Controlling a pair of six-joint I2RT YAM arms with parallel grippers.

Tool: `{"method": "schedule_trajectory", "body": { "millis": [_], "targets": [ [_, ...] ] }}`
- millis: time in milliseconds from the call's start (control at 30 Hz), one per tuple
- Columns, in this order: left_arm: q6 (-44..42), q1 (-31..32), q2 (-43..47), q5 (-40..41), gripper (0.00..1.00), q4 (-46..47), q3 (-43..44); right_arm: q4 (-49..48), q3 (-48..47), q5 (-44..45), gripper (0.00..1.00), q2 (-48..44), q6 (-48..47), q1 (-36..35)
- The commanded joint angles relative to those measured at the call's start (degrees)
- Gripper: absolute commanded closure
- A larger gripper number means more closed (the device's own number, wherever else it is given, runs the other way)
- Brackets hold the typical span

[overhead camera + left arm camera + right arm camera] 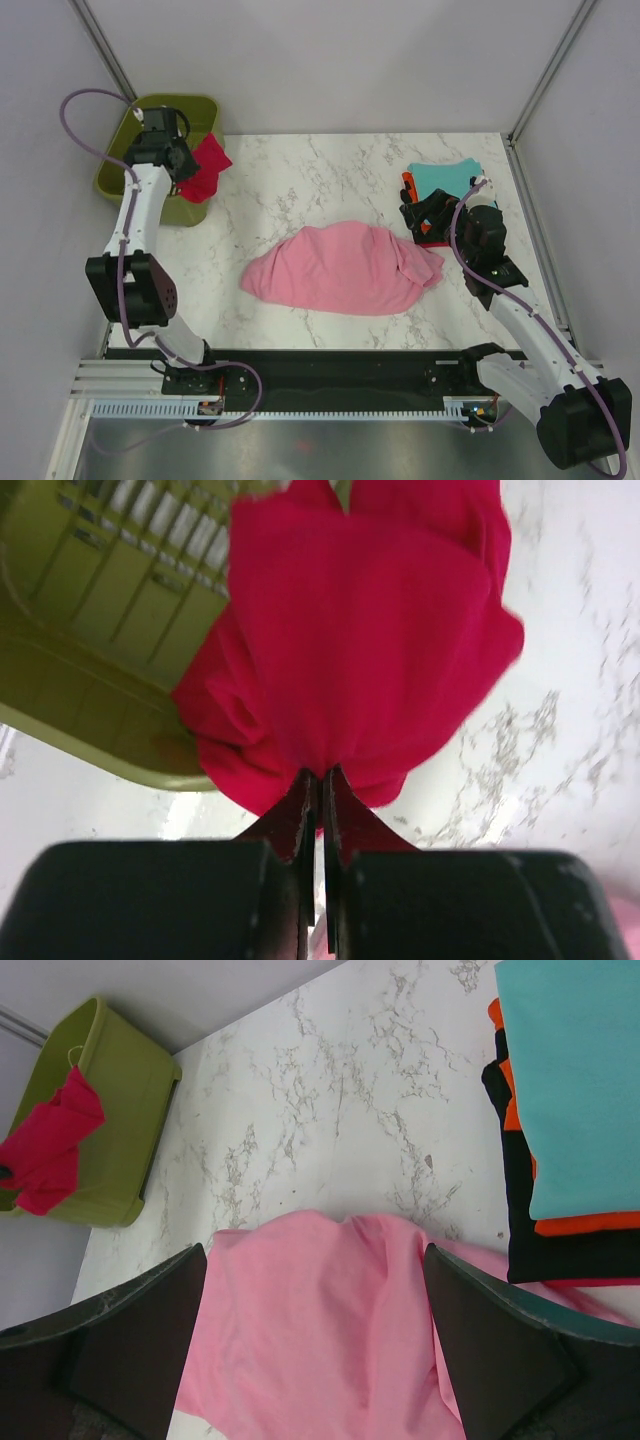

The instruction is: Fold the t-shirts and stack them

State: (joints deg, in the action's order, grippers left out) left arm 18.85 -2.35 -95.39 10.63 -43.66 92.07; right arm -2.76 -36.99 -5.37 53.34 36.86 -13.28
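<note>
**Operator:** Which step is in hand?

**Arm:** Retrieval of the next garment. My left gripper [320, 780] is pressed together on a bunched fold of the crimson t-shirt [350, 630]. The shirt hangs from that pinch at the right rim of the olive-green basket [175, 98]; I cannot tell whether it touches the rim. The light pink t-shirt [345, 268] lies crumpled and unfolded on the marble table [300, 170], well to the right of the basket. My right gripper [312, 1255] is spread and holds nothing, above the end of that shirt farthest from the basket. The stack of folded t-shirts [445, 178], teal on top with orange and black beneath, sits on the side of the table opposite the basket.

**Operator:** What does the next move call for?

**Arm:** In my judgement, carry the crimson shirt clear of the basket wall without snagging. Lay it on bare table right of the basket, apart from the pink shirt. The pink shirt needs flattening before any fold.

**Operator:** Any markings?

**Arm:** None legible in any view.
</note>
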Motion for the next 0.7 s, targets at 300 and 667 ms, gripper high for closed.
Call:
{"method": "schedule_trajectory", "body": {
  "millis": [300, 667],
  "targets": [
    [13.2, -14.4, -3.7, 6.3, 0.27, -1.7, 20.4, -3.1, -0.2, 0.7, 0.02, 3.6, -0.6, 0.1],
    [12.9, -8.2, 1.1, -5.4, 0.0, 1.3, 17.4, -3.8, 0.3, -0.1, 0.02, 3.3, -0.7, 0.0]
  ]
}}
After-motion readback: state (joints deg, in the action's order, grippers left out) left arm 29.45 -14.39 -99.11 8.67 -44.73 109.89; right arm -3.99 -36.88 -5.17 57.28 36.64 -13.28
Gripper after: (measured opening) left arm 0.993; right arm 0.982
